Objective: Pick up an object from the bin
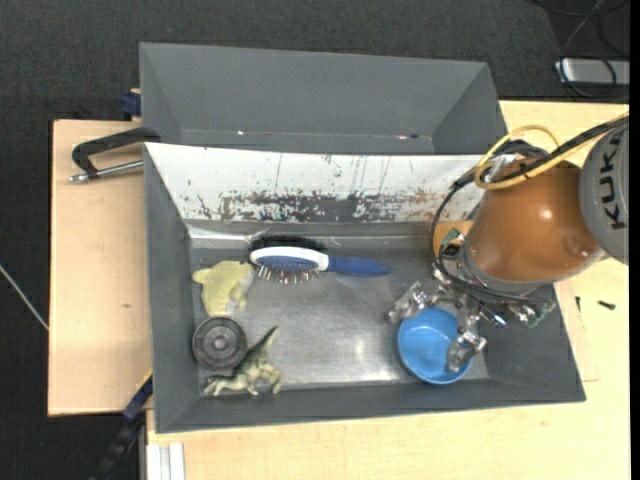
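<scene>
The arm reaches in over the grey metal bin (320, 98), its orange wrist cover (525, 230) hanging above the corner where the jaws work. The jaws are low over a blue plastic cup (424, 348) that lies on the bin floor directly beneath them, its open mouth facing up. They stand apart, open: one of the metal fingers (467, 345) is at the cup's rim on the side nearer the arm, and the other is at the rim on the far side. Part of the cup lies between them. Whether either finger presses on the plastic cannot be told.

Everything else lies well away from the jaws, on the side opposite the arm. Nearest is a blue-and-white hairbrush (300, 262), its blue handle pointing toward the jaws. Beyond it sits a pale yellow rubbery toy (222, 286). Just beside that toy lies a black round disc (219, 340), and touching the disc is a small green dinosaur figure (246, 372).
</scene>
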`<control>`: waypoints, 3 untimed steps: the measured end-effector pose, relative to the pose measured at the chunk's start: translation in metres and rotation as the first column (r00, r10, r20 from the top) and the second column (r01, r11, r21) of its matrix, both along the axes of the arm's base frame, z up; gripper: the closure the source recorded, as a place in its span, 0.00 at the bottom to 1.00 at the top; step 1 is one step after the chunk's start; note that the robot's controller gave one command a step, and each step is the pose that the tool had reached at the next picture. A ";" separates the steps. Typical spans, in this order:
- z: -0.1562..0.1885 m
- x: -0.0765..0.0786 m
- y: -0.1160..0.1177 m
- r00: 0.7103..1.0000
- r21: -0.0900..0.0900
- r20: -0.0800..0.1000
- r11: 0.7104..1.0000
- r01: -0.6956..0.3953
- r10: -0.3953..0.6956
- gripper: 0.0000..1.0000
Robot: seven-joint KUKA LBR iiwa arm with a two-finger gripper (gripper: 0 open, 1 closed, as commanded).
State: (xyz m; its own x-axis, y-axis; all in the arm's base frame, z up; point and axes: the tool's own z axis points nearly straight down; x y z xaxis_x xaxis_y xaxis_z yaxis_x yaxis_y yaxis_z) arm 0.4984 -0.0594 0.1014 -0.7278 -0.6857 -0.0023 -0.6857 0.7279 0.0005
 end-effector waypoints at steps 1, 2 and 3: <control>0.009 0.001 0.019 0.883 -0.002 0.006 0.883 -0.469 0.469 0.00; -0.028 0.007 -0.018 0.683 -0.003 0.008 0.683 -0.731 0.731 0.00; -0.027 0.008 -0.016 0.684 -0.002 0.004 0.684 -0.729 0.729 0.00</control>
State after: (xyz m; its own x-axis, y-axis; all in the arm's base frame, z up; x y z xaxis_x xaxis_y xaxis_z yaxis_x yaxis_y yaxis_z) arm 0.5064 -0.0751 0.0747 0.0023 -1.0000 -0.0037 -1.0000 -0.0023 -0.0042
